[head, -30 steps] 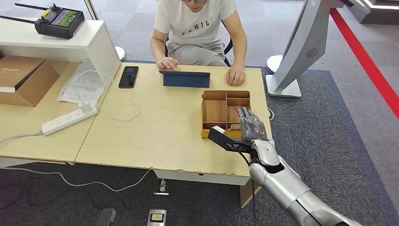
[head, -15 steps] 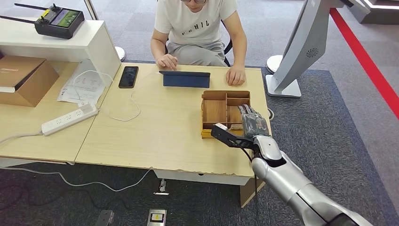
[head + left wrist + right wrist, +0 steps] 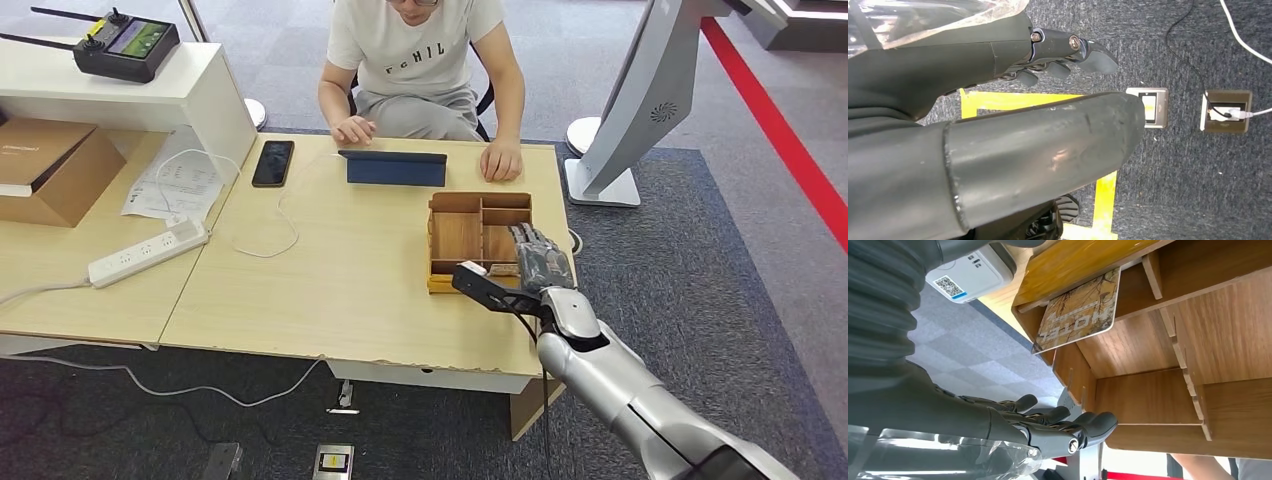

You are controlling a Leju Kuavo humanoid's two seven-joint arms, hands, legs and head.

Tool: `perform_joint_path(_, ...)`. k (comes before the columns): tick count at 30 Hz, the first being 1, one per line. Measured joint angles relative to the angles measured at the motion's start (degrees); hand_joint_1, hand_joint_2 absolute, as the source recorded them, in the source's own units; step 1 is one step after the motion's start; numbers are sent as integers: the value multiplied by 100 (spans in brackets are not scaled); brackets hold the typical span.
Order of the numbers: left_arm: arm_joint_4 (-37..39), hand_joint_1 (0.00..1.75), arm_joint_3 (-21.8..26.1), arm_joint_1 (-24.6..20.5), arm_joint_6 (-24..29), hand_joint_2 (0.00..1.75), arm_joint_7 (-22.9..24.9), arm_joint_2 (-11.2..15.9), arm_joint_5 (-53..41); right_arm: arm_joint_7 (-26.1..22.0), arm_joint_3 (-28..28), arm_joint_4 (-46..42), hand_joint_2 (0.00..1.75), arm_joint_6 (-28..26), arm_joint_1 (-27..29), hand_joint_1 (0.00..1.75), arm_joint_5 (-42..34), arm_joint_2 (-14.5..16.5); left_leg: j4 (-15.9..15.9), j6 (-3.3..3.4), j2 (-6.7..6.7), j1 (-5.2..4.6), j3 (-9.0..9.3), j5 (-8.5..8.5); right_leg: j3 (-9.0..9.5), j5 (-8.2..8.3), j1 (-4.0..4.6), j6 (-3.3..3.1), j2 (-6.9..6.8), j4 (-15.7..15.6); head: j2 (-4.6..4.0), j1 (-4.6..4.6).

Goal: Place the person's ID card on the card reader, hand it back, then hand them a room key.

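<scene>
Wooden tray holding key card just ahead of empty, spread right hand, card slanted in its slot.

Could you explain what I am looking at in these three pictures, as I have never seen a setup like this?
This is a humanoid robot at a desk, facing a seated person. The wide picture comes from a camera high on its body; the other two sit at its wrists. Its right hand hovers over a wooden tray with compartments and holds nothing. Its wrist camera shows a card printed HOTEL leaning in one compartment. The left hand hangs over the carpet, also holding nothing. On the table lie a phone, a dark blue tablet and a power strip.
</scene>
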Motion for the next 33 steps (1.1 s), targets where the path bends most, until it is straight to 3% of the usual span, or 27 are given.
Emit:
perform_joint_path(12, 0, 0, 0, -26, 0, 0, 15, -1, -44, 0, 75, 151, 175, -4, -34, 0, 0, -1, 0, 0, 0, 0, 0, 0, 0, 0, 0, 0, 0, 0, 0, 0)
perform_joint_path(16, 0, 0, 0, -28, 0, 0, 15, -2, -45, 0, 98, 188, 175, -5, -36, 171, 0, -1, 0, 0, 0, 0, 0, 0, 0, 0, 0, 0, 0, 0, 0, -1)
perform_joint_path(33, 2, 0, 0, 20, 0, 0, 101, 0, -51, -77, 211, 234, 175, 65, -52, 175, -122, 2, 0, 0, 0, 0, -1, 0, 1, 0, 0, 0, 0, 0, 0, 0)
